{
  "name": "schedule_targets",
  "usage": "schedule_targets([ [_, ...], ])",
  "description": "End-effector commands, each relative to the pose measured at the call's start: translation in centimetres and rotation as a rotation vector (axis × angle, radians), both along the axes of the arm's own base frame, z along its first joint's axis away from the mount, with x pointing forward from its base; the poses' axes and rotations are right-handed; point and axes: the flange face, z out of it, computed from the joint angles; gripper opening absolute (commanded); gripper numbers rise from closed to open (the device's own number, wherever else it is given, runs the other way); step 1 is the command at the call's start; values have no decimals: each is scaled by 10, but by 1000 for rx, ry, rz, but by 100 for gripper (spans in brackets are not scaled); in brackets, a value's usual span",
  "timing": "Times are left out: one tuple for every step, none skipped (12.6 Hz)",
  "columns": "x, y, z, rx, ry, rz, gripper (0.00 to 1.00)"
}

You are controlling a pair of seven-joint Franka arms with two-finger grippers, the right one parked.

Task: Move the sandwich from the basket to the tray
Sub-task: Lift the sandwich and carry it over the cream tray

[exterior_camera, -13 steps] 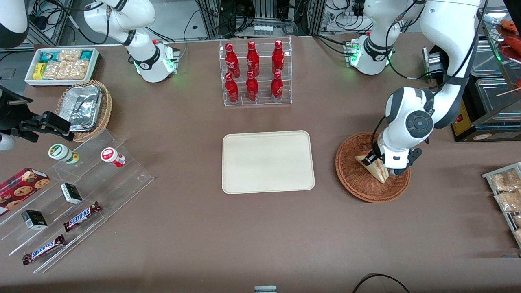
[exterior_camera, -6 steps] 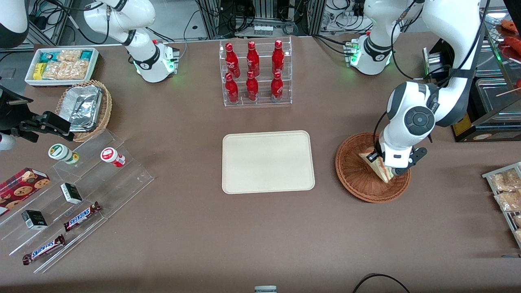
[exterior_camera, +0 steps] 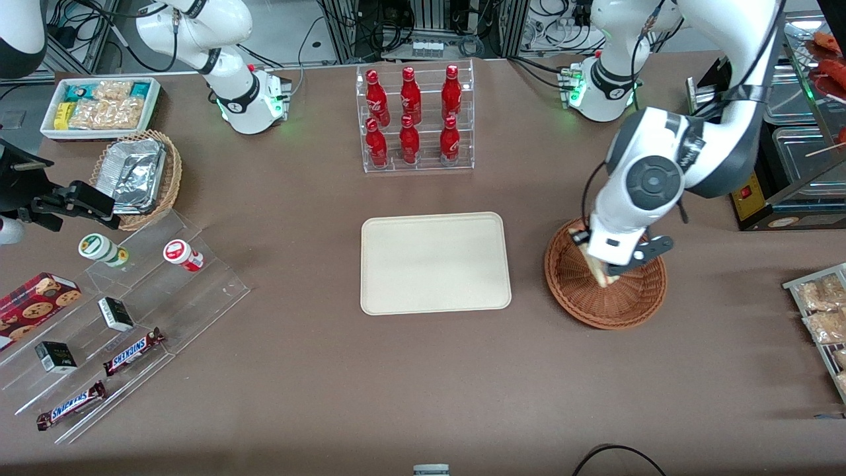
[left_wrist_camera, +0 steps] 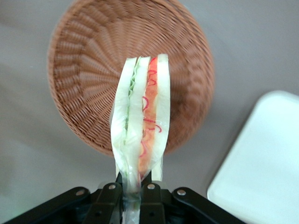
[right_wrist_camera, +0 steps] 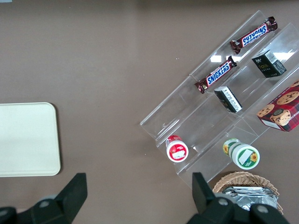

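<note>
We see the left arm's gripper (exterior_camera: 605,264) above the basket (exterior_camera: 581,301), its fingers (left_wrist_camera: 110,198) closed tight on the sandwich (left_wrist_camera: 140,116), which hangs clear of the weave with its orange-red and green layers showing. From the basket, the tray (exterior_camera: 435,262) lies at 9 o'clock in the front view, apart from it on the brown table (exterior_camera: 330,370).

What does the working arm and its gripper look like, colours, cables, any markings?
The left arm has glossy white rounded shells with dark grey joint bands and a round grey cap bearing a black disc. Black cables run along it; its base glows green. The gripper has black fingers on a white wrist block.
</note>
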Motion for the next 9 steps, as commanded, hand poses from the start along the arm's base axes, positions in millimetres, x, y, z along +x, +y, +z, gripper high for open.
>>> schedule_targets([
  [8,-54,-7,-74,50,-185,10],
  [11,-76,-8,-108,54,-203,10],
  [10,-94,-10,-128,57,-193,10],
  [12,-111,-13,-154,62,-176,10],
  [9,-140,-18,-181,70,-188,10],
  [1,-172,-28,-186,74,-228,10],
  [3,-190,-36,-181,62,-234,10],
  [4,-206,-44,-172,54,-210,9],
  [3,-226,-51,-163,26,-199,9],
])
